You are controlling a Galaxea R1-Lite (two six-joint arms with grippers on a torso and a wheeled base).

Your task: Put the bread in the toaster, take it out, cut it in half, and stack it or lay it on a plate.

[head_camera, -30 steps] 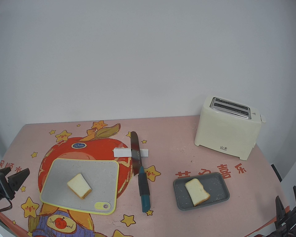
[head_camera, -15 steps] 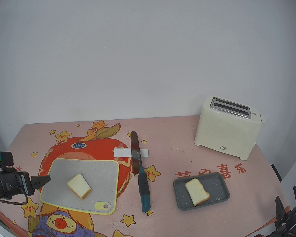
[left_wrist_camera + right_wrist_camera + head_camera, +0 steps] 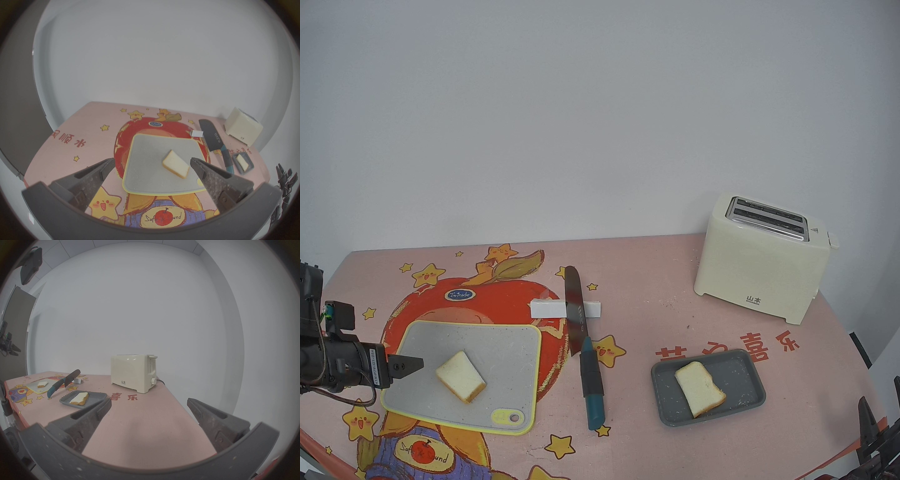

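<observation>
Cream-white with a tan crust, one bread half (image 3: 461, 375) rests flat near the middle of the grey, yellow-rimmed cutting board (image 3: 506, 347), on the left part of the pink table (image 3: 662, 281). The second bread half (image 3: 699, 388) lies in the dark grey plate (image 3: 747, 375), a shallow rectangular one on the right part of the table, in front of the toaster (image 3: 765, 257). The two halves are well apart. The toaster is cream, stands upright near the far right edge, and shows us its two slots from above. Between board and plate we see the knife (image 3: 584, 350): its dark blade points away from us and rests across a small white block (image 3: 547, 309), its teal handle points toward us. Our left pincer (image 3: 411, 364) sits at the board's left edge, pointing at the bread half there, near it but not touching; its fingers are spread wide and hold nothing. Our right pincer (image 3: 149, 401) is also spread wide and holds nothing, by the near right corner of the table, well apart from plate and toaster.
</observation>
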